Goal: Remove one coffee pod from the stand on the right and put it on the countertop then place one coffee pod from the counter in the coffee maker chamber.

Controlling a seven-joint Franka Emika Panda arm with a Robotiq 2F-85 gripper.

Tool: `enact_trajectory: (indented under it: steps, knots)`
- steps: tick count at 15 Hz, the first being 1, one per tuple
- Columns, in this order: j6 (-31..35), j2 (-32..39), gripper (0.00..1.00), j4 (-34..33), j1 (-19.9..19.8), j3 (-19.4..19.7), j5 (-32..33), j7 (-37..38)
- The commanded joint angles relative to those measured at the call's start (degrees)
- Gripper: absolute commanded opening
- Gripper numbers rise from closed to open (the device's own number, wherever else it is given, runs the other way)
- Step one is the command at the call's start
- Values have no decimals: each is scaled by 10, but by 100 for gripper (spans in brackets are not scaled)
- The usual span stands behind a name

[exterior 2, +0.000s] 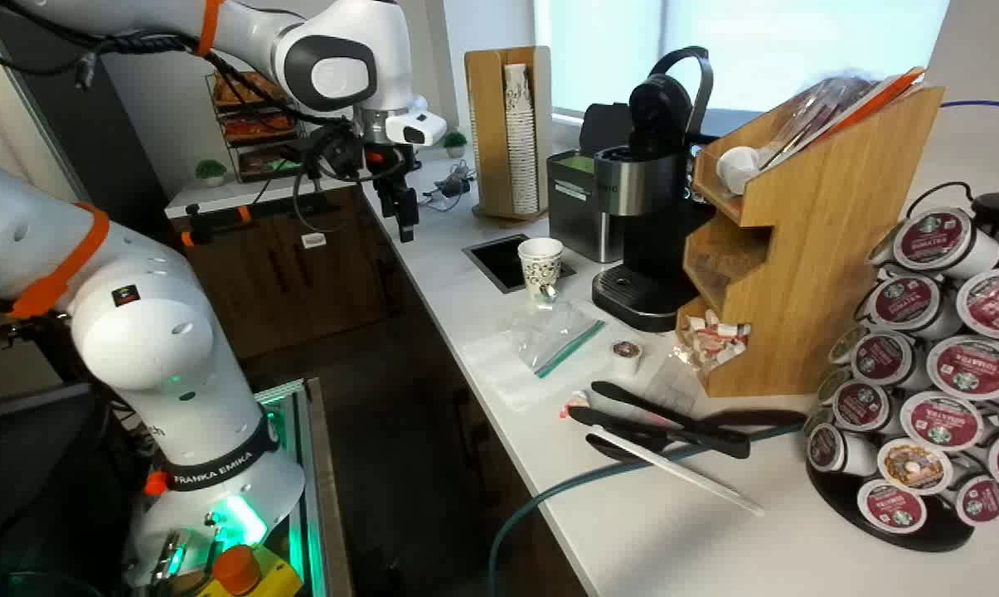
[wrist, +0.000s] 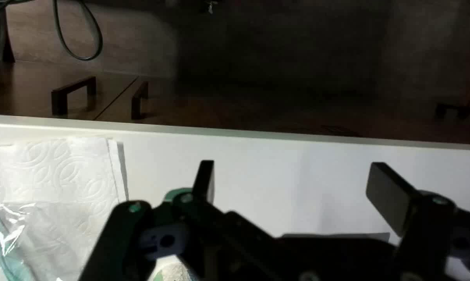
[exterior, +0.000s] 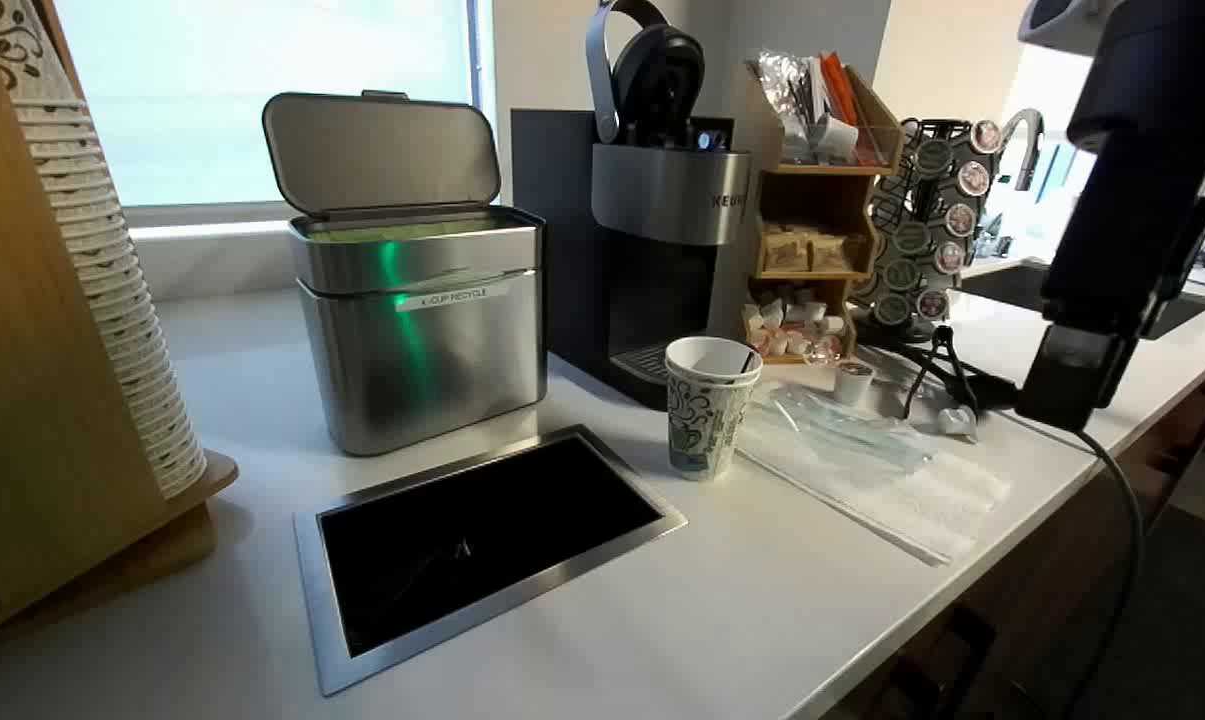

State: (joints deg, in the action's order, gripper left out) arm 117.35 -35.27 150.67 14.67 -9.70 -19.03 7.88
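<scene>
Black stand [exterior 2: 934, 537]: pods [exterior 2: 943, 419] | wooden shelf [exterior 2: 822, 282]: packets [exterior: 830, 252] | cups [exterior: 704, 420] on counter: 2, nested | fingers [wrist: 388, 196]: spread wide, free

Cup holder [exterior: 42, 350]: near, in an exterior view
Stand [exterior 2: 940, 528]: near, in an exterior view
Coffee maker [exterior: 672, 195]: in both exterior views, opposite sides
Countertop [wrist: 277, 179]: wrist view, downward

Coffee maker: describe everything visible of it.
The coffee maker is boxy and black, with a lettered, silver-grey upper band. Its rounded head and grey handle are raised; a small bluish light glows. A drip tray projects below. It stands upright on the countertop, between the metal bin and wooden shelf unit; side contact is unclear.
</scene>
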Motion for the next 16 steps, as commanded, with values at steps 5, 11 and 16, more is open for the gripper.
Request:
enact_trajectory:
  steps: [5, 11, 16]
  knots:
    - [-2, 0, 100, -1, -5, -4, -2, -2]
    - [-2, 0, 100, -1, -5, -4, -2, -2]
    - [-5, 13, 100, 19, -52, 11, 60, -9]
